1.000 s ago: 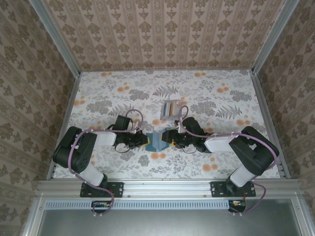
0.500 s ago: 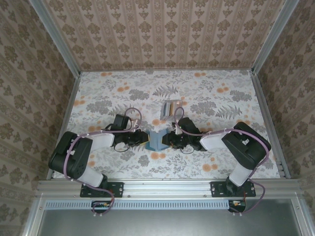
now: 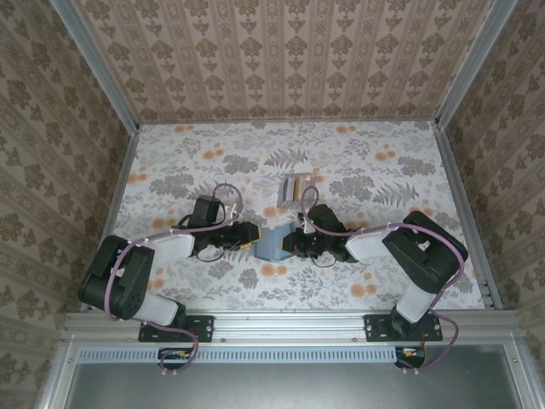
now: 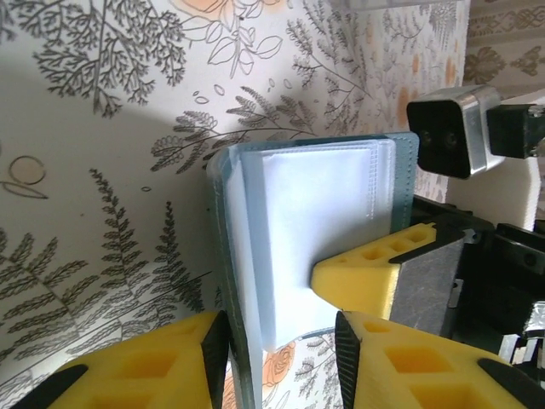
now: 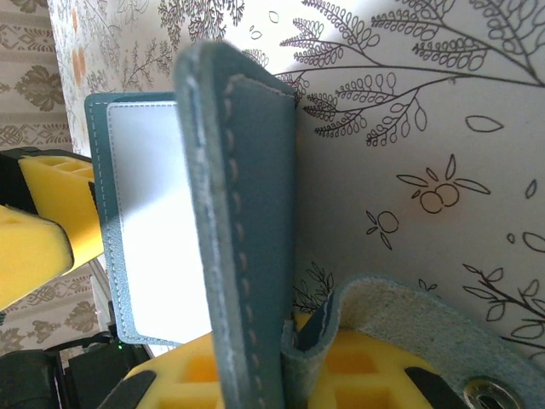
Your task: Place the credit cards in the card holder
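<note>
Holder (image 3: 294, 188) stands on the bench (image 3: 383, 170) just beyond the wallet (image 3: 274, 245); what its slots hold is too small to tell. The wallet stands on edge between the two arms, partly open. The left gripper (image 4: 277, 336) has its jaws around one half, a finger against the cover and the other against the pale sleeves (image 4: 315, 230), but it is part open, not clamped on that half. The right gripper (image 5: 281, 358) pinches the other cover between its jaws, with the strap (image 5: 409, 315) draped over one finger.

The step in hand seems to be spreading the wallet to reach the cards. The sleeves look pale, and whether a card lies in them cannot be told. Next, the halves likely need parting wider. Then one arm would steady the wallet while the other lets go, finds a card's edge, draws it out and carries it to a slot.
</note>
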